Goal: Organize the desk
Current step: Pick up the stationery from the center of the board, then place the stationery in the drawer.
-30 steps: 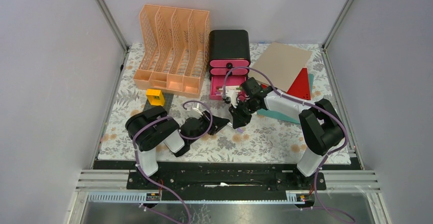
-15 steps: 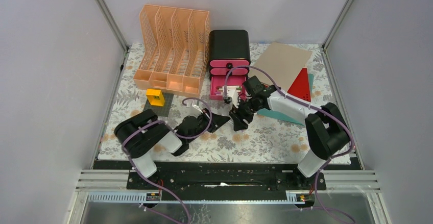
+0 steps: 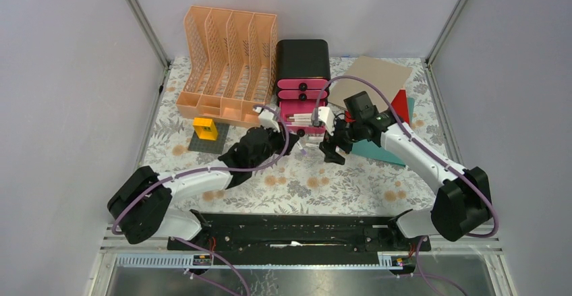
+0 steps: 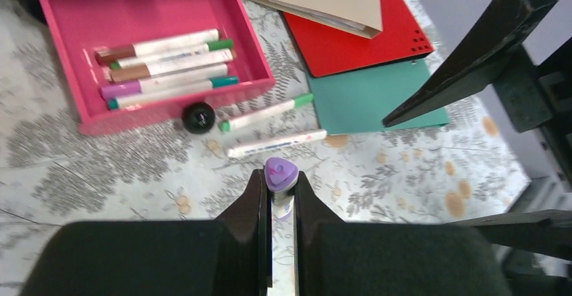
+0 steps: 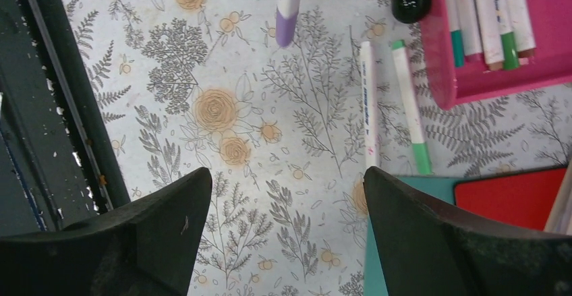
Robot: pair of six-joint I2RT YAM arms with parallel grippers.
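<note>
Left gripper point(image 4: 278, 178) closed tight on a purple-capped marker point(image 4: 280, 172), above the desk point(image 3: 351, 181) that spreads flat under both arms, near the open pink drawer point(image 4: 135, 6), right gripper point(image 5: 287, 228) spread wide, holding nothing, over the flowered cloth, a green-capped marker point(image 4: 266, 112) lying just before the drawer

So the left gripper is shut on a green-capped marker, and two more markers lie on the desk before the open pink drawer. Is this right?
No. The left gripper is shut on a purple-capped marker, not a green-capped one; the left wrist view shows it. The rest holds: a green-tipped marker and a white marker lie on the desk before the open pink drawer.
</note>
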